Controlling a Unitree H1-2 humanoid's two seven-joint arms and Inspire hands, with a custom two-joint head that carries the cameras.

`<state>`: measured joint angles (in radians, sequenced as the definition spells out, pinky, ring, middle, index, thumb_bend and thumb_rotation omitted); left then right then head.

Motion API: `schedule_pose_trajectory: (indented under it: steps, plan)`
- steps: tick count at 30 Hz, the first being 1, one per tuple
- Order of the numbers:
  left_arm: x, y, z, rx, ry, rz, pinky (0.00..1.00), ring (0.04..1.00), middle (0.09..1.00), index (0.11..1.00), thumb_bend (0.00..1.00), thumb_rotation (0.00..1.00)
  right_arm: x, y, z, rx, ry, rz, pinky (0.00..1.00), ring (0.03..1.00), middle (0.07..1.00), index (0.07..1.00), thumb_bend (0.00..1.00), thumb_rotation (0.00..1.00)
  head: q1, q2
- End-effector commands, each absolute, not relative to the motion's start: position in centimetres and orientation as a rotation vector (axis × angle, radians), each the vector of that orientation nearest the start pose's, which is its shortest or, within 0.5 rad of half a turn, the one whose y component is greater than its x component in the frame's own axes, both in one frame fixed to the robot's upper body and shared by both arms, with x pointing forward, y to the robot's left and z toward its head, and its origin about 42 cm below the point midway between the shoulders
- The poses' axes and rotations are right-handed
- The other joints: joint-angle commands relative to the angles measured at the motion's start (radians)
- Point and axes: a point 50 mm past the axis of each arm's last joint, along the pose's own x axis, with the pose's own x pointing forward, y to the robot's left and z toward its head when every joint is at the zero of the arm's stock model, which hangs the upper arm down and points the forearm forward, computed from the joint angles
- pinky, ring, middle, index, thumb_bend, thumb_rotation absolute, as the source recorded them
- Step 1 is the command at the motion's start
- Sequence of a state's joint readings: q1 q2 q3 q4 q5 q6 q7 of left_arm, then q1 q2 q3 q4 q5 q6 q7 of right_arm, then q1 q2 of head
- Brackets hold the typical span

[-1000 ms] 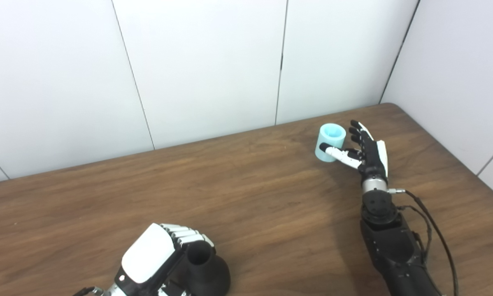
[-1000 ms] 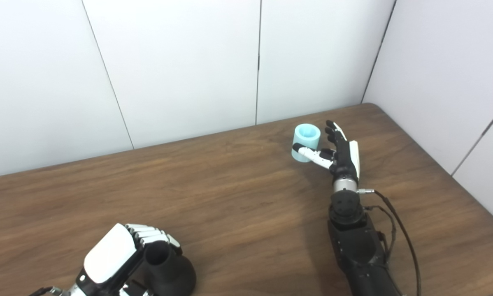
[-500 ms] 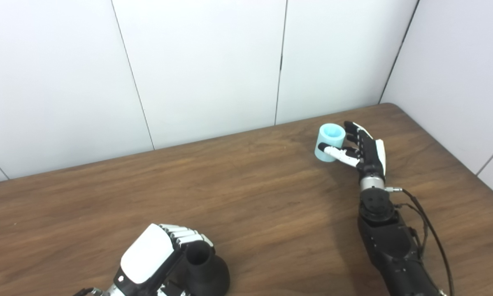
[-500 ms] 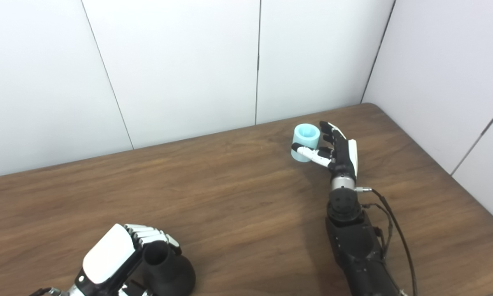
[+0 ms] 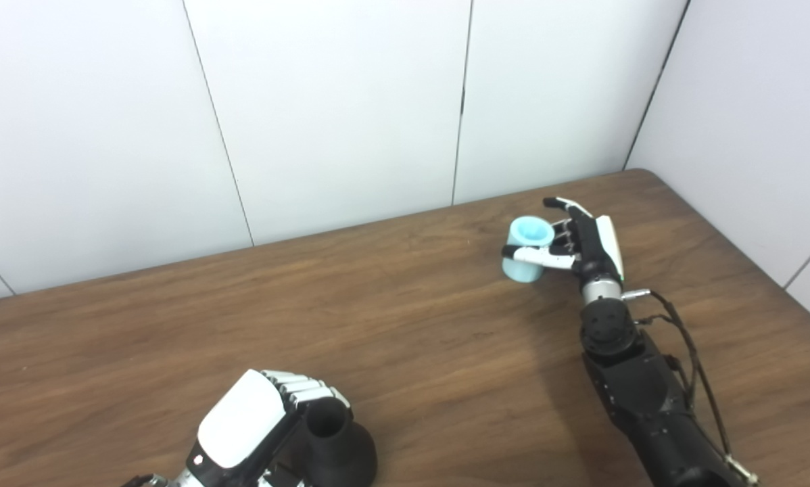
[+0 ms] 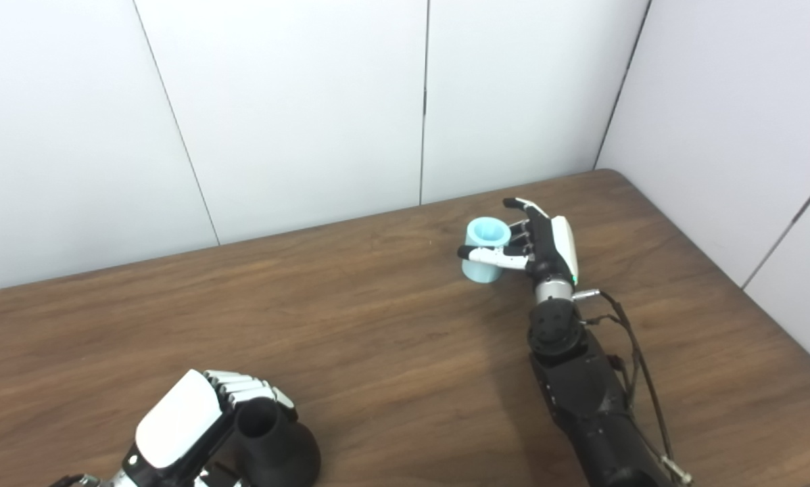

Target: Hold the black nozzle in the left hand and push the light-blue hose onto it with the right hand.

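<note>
The surface (image 5: pixel 175 318) carries both parts far apart. At its near edge the left robot hand (image 5: pixel 243 433) is clamped around the nozzle (image 5: pixel 334 443), which stands with its open neck pointing up. Toward the far right corner the right robot hand (image 5: pixel 581 237) closes thumb and fingers around the hose (image 5: pixel 527 249), a short upright tube. The hose lies well right of and beyond the nozzle; both axes are roughly vertical.
</note>
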<state>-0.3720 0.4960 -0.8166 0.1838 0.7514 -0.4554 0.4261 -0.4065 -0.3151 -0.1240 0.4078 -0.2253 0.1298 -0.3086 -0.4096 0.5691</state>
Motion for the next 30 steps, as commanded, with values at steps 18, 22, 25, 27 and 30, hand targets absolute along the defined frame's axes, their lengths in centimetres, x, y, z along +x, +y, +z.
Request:
schedule_pose_trajectory:
  steps: [18, 22, 25, 27, 30]
  plan:
    - [26.9, 19.0, 6.7, 0.977, -0.671, -0.755, 0.33, 0.432, 0.5, 0.491, 0.5, 0.0, 40.8, -35.6, 16.2, -0.541, 0.03, -0.395, 0.2, 0.283, 0.603, 0.491, 0.51, 0.12, -0.005, 0.007]
    - [26.9, 19.1, 6.7, 0.98, -0.666, -0.757, 0.33, 0.431, 0.501, 0.493, 0.5, 0.0, 40.4, -35.4, 16.5, -0.564, 0.028, -0.384, 0.21, 0.297, 0.506, 0.492, 0.52, 0.02, -0.007, 0.008]
    - [26.9, 19.1, 6.7, 0.982, -0.669, -0.753, 0.33, 0.431, 0.502, 0.492, 0.5, 0.0, 40.2, -35.5, 16.4, -0.565, 0.028, -0.388, 0.2, 0.297, 0.434, 0.506, 0.52, 0.0, -0.007, 0.008]
    - [27.0, 19.1, 6.7, 0.98, -0.669, -0.75, 0.33, 0.436, 0.497, 0.492, 0.5, 0.0, 40.2, -35.6, 16.3, -0.57, 0.022, -0.386, 0.29, 0.396, 0.474, 0.491, 0.52, 0.0, -0.008, 0.008]
    - [27.0, 19.1, 6.7, 0.979, -0.665, -0.752, 0.33, 0.433, 0.499, 0.493, 0.5, 0.0, 40.0, -35.5, 16.4, -0.578, 0.019, -0.387, 0.3, 0.413, 0.486, 0.488, 0.53, 0.0, -0.01, 0.008]
